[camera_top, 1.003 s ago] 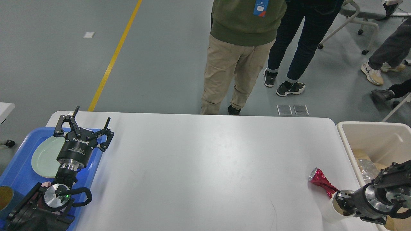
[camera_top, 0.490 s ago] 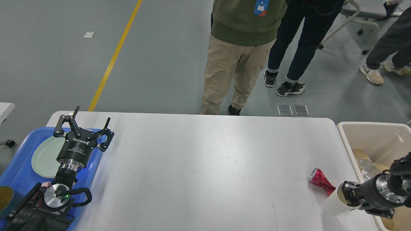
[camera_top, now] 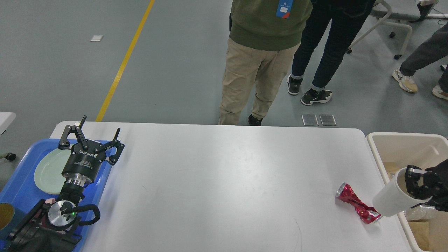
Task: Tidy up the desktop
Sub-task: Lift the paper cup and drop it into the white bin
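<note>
right claw (camera_top: 416,182): clamped on the rim of a white cup (camera_top: 390,199), one finger inside the mouth and one outside; the cup hangs tilted, its base pointing down and away from the claw toward the tabletop.
left claw (camera_top: 91,134): fingers spread wide, gripping nothing; it hovers over the far edge of the blue tray (camera_top: 21,189), with a pale green plate (camera_top: 49,171) just beside and below it.
tabletop (camera_top: 217,182): the desktop to be tidied; it spreads between the two claws, to the right of the left claw and to the left of the right claw.
beige bin (camera_top: 402,147): directly under and behind the right claw; the claw sits above the bin's near wall, while the cup's body overhangs the tabletop edge.
red can (camera_top: 357,206): crushed, lying flat on the tabletop just below and to the left of the held cup; whether the cup base touches it cannot be told.
can long axis: runs diagonally, its silver top pointing up and left away from the right claw, its other end pointing toward the cup base.
nearer arm: the right claw is close to the can; the left claw is well apart from it, across the whole tabletop.
judged step: dropping the cup into the bin, which calls for carrying it further right past the bin wall.
judged remainder: the can looks like the last loose item on the tabletop, and falls to the right arm.
</note>
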Tool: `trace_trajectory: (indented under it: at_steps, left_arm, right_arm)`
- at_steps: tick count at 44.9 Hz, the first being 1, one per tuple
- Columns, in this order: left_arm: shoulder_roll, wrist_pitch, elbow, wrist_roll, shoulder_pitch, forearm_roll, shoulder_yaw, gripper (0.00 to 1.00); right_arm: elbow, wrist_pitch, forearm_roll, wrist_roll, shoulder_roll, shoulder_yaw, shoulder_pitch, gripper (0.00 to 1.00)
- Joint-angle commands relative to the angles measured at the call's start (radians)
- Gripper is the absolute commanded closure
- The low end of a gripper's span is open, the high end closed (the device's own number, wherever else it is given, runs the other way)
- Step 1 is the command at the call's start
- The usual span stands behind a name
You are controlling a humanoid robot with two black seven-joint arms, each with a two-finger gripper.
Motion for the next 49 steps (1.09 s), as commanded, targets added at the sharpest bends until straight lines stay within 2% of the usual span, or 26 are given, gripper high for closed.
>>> trace_trajectory:
  at_steps: [1, 11, 15, 23, 26, 31, 39, 49]
  left_arm:
    - [0.0, 0.0, 0.0, 0.0, 0.0, 0.0, 0.0, 0.04]
    - [0.0, 0.0, 0.0, 0.0, 0.0, 0.0, 0.0, 0.04]
    - [0.0, 0.0, 0.0, 0.0, 0.0, 0.0, 0.0, 0.04]
    - [0.0, 0.0, 0.0, 0.0, 0.0, 0.0, 0.0, 0.04]
    - [0.0, 0.0, 0.0, 0.0, -0.001, 0.0, 0.0, 0.04]
    - [0.0, 0.0, 0.0, 0.0, 0.0, 0.0, 0.0, 0.04]
    - [0.0, 0.0, 0.0, 0.0, 0.0, 0.0, 0.0, 0.04]
    - [0.0, 0.0, 0.0, 0.0, 0.0, 0.0, 0.0, 0.04]
  right_arm:
    - [0.023, 0.008, 0.002, 0.0, 0.009, -0.038, 0.046, 1.0]
    - [-0.004, -0.022, 0.0, 0.0, -0.015, -0.064, 0.047, 1.0]
    - [-0.07, -0.056, -0.006, 0.0, -0.058, -0.076, 0.021, 1.0]
    - [-0.268, -0.225, -0.01, 0.0, -0.127, -0.035, -0.187, 1.0]
    - [-0.329, -0.3, -0.01, 0.0, -0.181, 0.019, -0.262, 1.0]
    - [-0.447, -0.363, -0.01, 0.001, -0.226, 0.14, -0.441, 1.0]
    - [-0.704, -0.383, -0.012, 0.001, -0.17, 0.462, -0.868, 1.0]
    - [-1.157, -0.429, -0.01, 0.001, 0.067, 0.706, -1.334, 1.0]
